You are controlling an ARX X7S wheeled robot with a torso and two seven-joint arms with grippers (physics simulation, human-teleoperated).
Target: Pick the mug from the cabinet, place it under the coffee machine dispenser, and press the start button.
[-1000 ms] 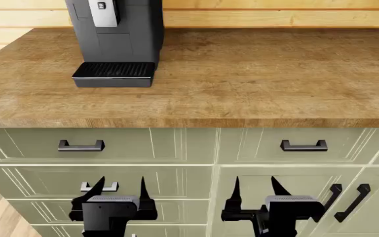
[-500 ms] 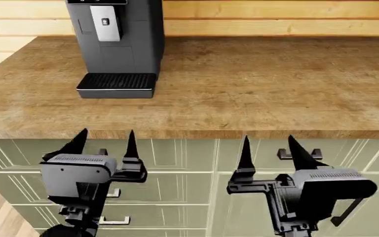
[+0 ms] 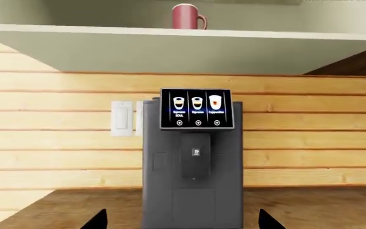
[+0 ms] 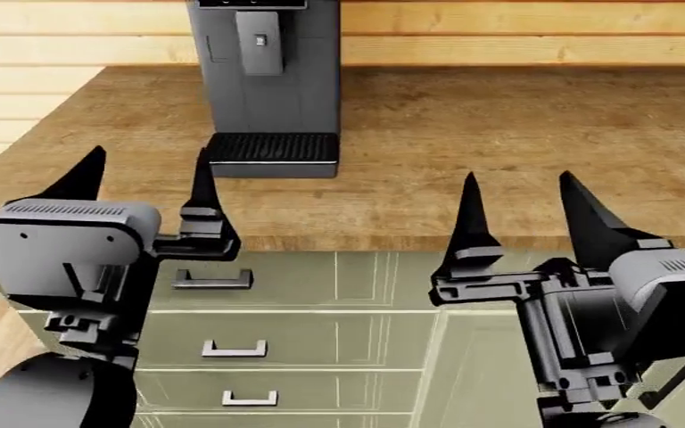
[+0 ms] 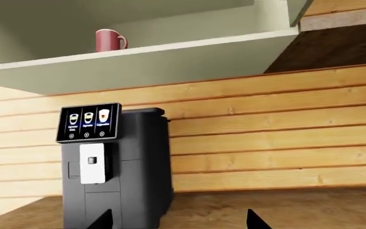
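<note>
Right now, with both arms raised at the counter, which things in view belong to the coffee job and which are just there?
Belong to the job:
- mug, on the cabinet shelf above the machine
- coffee machine dispenser
- ribbed tray
- screen with drink buttons
- left gripper and right gripper, both open and empty

Just there:
- wall switch
- drawer handles
- countertop

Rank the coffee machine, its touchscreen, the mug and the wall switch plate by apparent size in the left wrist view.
1. coffee machine
2. touchscreen
3. wall switch plate
4. mug

The last two look close; the mug sits higher on the cabinet shelf, possibly farther away.
</note>
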